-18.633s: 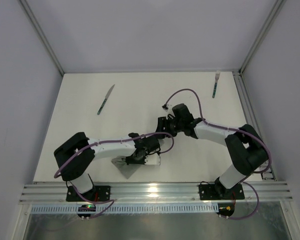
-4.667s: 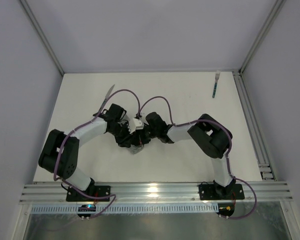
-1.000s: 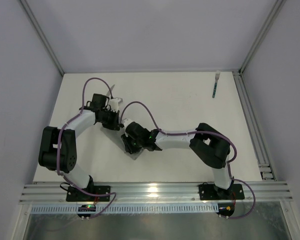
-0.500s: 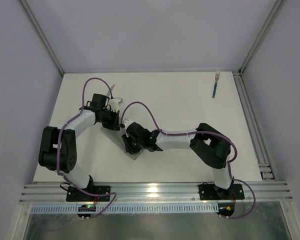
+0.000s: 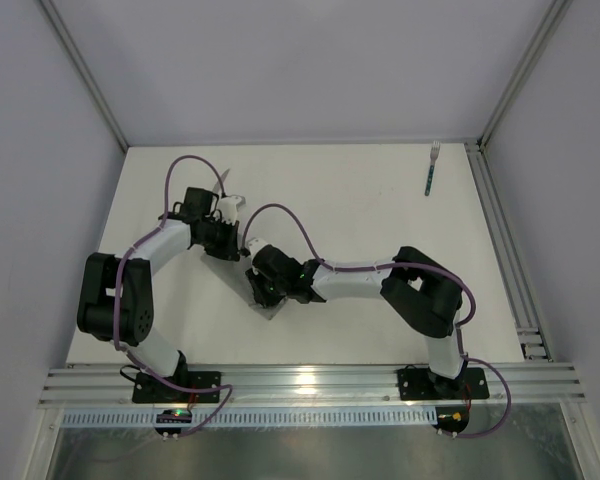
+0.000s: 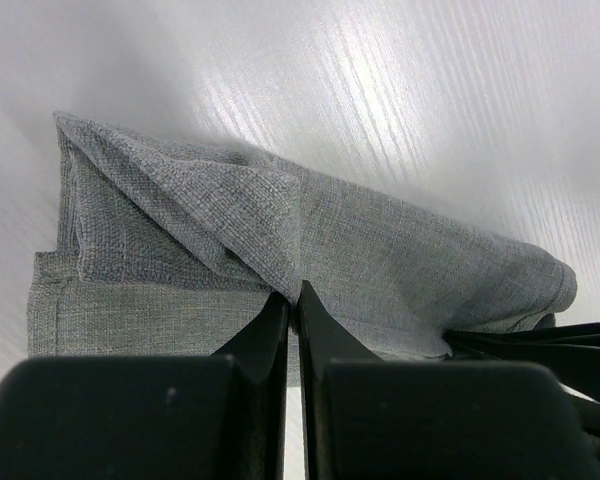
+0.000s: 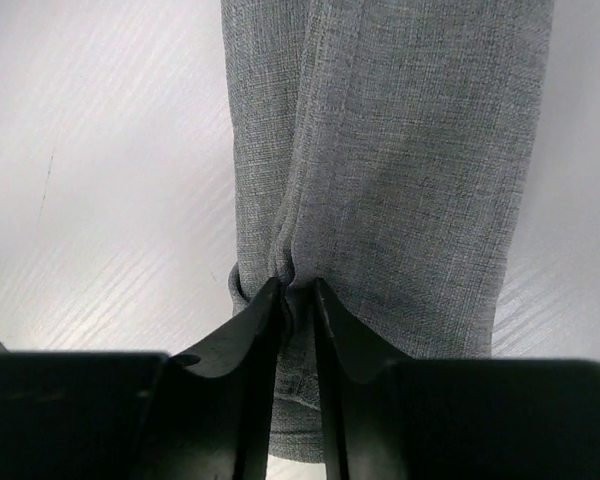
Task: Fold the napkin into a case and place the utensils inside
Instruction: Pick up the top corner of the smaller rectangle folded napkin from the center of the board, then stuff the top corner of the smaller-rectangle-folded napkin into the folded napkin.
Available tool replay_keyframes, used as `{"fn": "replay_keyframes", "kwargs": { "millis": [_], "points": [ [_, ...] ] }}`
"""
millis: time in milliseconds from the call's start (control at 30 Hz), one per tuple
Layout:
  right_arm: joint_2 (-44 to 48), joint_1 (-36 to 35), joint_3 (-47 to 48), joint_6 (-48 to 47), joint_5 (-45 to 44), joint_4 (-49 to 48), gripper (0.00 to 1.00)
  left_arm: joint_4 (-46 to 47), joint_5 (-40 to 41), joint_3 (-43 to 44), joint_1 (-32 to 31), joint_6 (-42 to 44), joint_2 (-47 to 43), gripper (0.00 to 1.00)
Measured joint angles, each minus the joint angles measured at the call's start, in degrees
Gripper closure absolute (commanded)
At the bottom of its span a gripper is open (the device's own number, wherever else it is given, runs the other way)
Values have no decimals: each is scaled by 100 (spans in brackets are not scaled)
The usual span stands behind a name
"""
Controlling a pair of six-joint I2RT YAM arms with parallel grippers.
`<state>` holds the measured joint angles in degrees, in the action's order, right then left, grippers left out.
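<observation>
Folded napkin [image 6: 400,270] lay on the table [image 5: 360,200] between the arms; I had the left gripper [image 6: 293,300] closed tight on a raised flap and the right gripper [image 7: 298,292] nipping a crease. I judged either thin pinch could slip, letting folds spring open. Only the overhead view showed the fork [image 5: 432,168], well apart at the far right.

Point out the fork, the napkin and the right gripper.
fork [image 5: 430,178]: top external view, on its handle.
napkin [image 7: 400,150]: right wrist view, on the flat grey fabric.
right gripper [image 7: 296,288]: right wrist view, between its fingertips, where they pinch the napkin's fold.
</observation>
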<state>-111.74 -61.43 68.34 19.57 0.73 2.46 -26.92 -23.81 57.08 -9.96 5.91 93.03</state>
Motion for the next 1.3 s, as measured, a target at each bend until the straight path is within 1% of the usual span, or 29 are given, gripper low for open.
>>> {"fn": "replay_keyframes", "kwargs": {
  "millis": [33, 67, 100, 133, 167, 200, 233, 367, 400, 467, 533, 567, 600, 700, 767, 800, 900, 933, 1067, 1200, 1300],
  "points": [
    [-2, 0, 2, -2, -15, 15, 84, -2, 0, 2, 0, -15, 0, 99],
    [-4, 0, 4, -9, -28, 28, 93, -4, 0, 7, 0, -42, 0, 96],
    [-7, 2, 9, -28, -44, 42, 97, -11, 0, 15, 0, -55, 0, 92],
    [-11, 4, 13, -24, -55, 50, 97, -26, 0, 31, 0, -74, 0, 83],
    [-13, 4, 13, -17, -59, 48, 97, -42, 0, 52, 0, -79, 0, 79],
    [-15, 4, 13, -15, -59, 48, 97, -44, 17, 79, 2, -90, 0, 70],
    [-15, 4, 13, -15, -57, 46, 97, -37, 17, 103, 4, -96, -4, 65],
    [-15, 66, -35, 20, 107, -50, 97, -87, -33, 140, 37, -92, -219, 53],
    [-15, 98, -52, 31, 197, -81, 97, -129, -68, 140, 48, -85, -354, 50],
    [-15, 177, -85, 57, 378, -140, 97, -238, -238, 140, 61, -39, -723, 47],
    [-15, 264, -170, 116, 603, -286, 97, -350, -455, 149, 72, 74, -1147, 47],
    [-13, 330, -232, 160, 745, -400, 97, -455, -627, 170, 72, 170, -1368, 50],
    [-13, 400, -313, 205, 894, -542, 97, -562, -798, 197, 70, 295, -1569, 57],
    [-13, 562, -468, 337, 1305, -831, 97, -949, -1128, 216, -31, 756, -1950, 65],
    [-15, 643, -535, 393, 1517, -940, 97, -1137, -1126, 85, -332, 1139, -2013, 64],
    [-15, 678, -566, 431, 1609, -992, 97, -1187, -1108, -15, -527, 1305, -1996, 60],
    [-31, 745, -619, 487, 1792, -1102, 97, -1244, -918, -564, -1464, 1775, -1803, 51],
    [-37, 761, -710, 514, 1851, -1217, 97, -1132, -981, -734, -1648, 1659, -1749, 50],
    [-48, 817, -802, 669, 2048, -1401, 97, -610, -774, -839, -1722, 1775, -1703, 50],
    [-83, 868, -859, 852, 2170, -1552, 97, -304, -730, -922, -1742, 1878, -1639, 59],
    [-116, 866, -890, 970, 2225, -1663, 97, -278, -938, -1067, -1657, 2131, -1786, 58]
  ]
}}
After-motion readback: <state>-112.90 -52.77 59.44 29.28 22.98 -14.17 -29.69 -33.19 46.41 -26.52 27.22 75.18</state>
